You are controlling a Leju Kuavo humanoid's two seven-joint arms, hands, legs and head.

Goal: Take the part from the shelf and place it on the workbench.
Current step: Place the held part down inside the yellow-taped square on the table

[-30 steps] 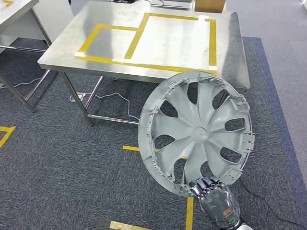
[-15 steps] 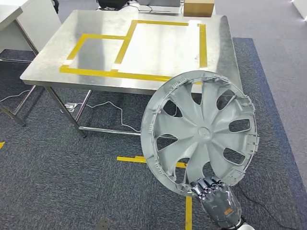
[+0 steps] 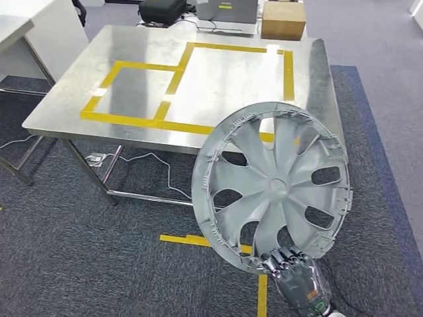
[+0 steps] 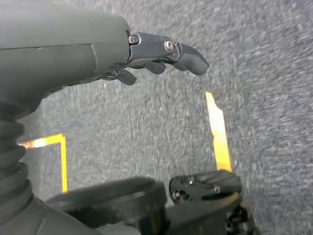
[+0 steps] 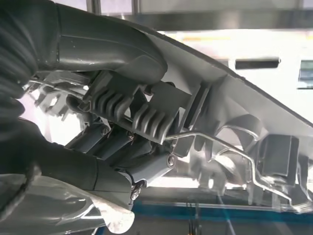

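Note:
A grey plastic wheel cover (image 3: 271, 187) with curved spokes stands upright in the head view, in front of the steel workbench (image 3: 149, 125). My right hand (image 3: 299, 281) grips its lower rim from below. In the right wrist view the thumb and fingers (image 5: 122, 147) clamp the ribbed inner rim of the wheel cover (image 5: 236, 127). My left hand (image 4: 110, 49) hangs over the grey carpet with its fingers loosely apart and nothing in it.
Yellow tape (image 3: 174, 79) marks two rectangles on the bench top. A cardboard box (image 3: 283, 20) and a dark bag (image 3: 162, 10) lie beyond the bench's far edge. Another table (image 3: 15, 26) stands at the left. Yellow floor tape (image 3: 199, 240) and a cable (image 3: 149, 158) lie below.
The whole view has shifted: the workbench now sits lower and nearer in the picture, with the box and bag beyond it come into sight. The wheel cover stays in my right hand.

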